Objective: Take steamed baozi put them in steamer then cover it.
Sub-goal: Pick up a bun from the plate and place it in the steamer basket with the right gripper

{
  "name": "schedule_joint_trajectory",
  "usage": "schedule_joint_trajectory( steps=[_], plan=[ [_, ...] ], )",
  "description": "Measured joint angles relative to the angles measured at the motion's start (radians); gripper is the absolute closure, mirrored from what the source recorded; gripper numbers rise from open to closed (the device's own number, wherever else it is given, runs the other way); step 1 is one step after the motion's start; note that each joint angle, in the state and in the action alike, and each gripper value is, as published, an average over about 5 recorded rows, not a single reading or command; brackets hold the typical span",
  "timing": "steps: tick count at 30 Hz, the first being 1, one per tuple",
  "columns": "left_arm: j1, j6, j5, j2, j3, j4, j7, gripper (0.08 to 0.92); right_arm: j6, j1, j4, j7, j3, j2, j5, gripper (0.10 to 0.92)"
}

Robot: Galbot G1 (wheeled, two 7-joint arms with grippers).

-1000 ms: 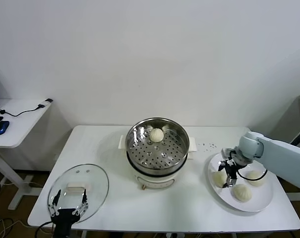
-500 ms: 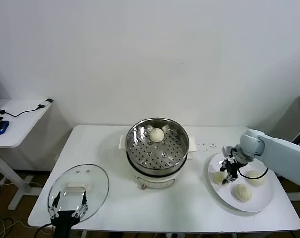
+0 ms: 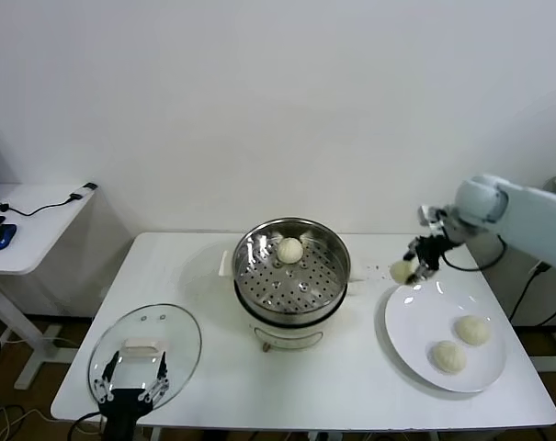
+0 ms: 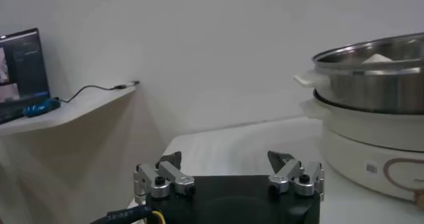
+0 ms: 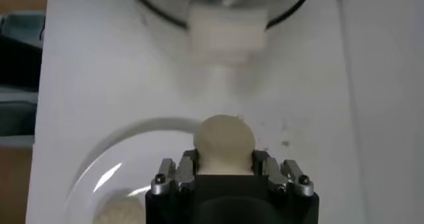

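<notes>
My right gripper (image 3: 408, 265) is shut on a cream-white baozi (image 3: 402, 271) and holds it in the air above the table, between the plate and the steamer (image 3: 291, 266). The right wrist view shows this baozi (image 5: 224, 143) clamped between the fingers. One baozi (image 3: 289, 249) lies at the back of the steel steamer basket. Two baozi (image 3: 472, 330) (image 3: 448, 356) stay on the white plate (image 3: 415, 322). The glass cover (image 3: 146, 354) with its white handle lies flat at the table's front left. My left gripper (image 3: 130, 386) is open, parked at the cover's near edge.
The steamer's white base with side handles shows in the left wrist view (image 4: 371, 146). A side desk (image 3: 25, 225) with cables and a blue object stands to the left of the table. Small dark specks lie on the table (image 3: 384, 269) behind the plate.
My right gripper closed on one baozi on the plate, lifted it and carried it up and back, off the plate. The left arm has barely moved.
</notes>
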Motion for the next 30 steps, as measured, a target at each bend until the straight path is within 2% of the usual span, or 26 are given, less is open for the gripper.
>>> schedule_joint_trajectory(
  steps=[13, 22, 30],
  plan=[
    [0.013, -0.004, 0.020, 0.016, 0.000, -0.022, 0.003, 0.177, -0.077, 0.106, -0.024, 0.098, -0.070, 0.316, 0.230, 0.473],
    [0.013, -0.007, 0.022, 0.019, -0.005, -0.025, 0.000, 0.177, -0.120, 0.031, -0.083, 0.159, -0.072, 0.505, 0.285, 0.474],
    [0.012, -0.013, 0.020, 0.021, -0.018, -0.014, -0.008, 0.177, -0.135, -0.048, -0.133, 0.184, -0.076, 0.588, 0.298, 0.473]
  ],
)
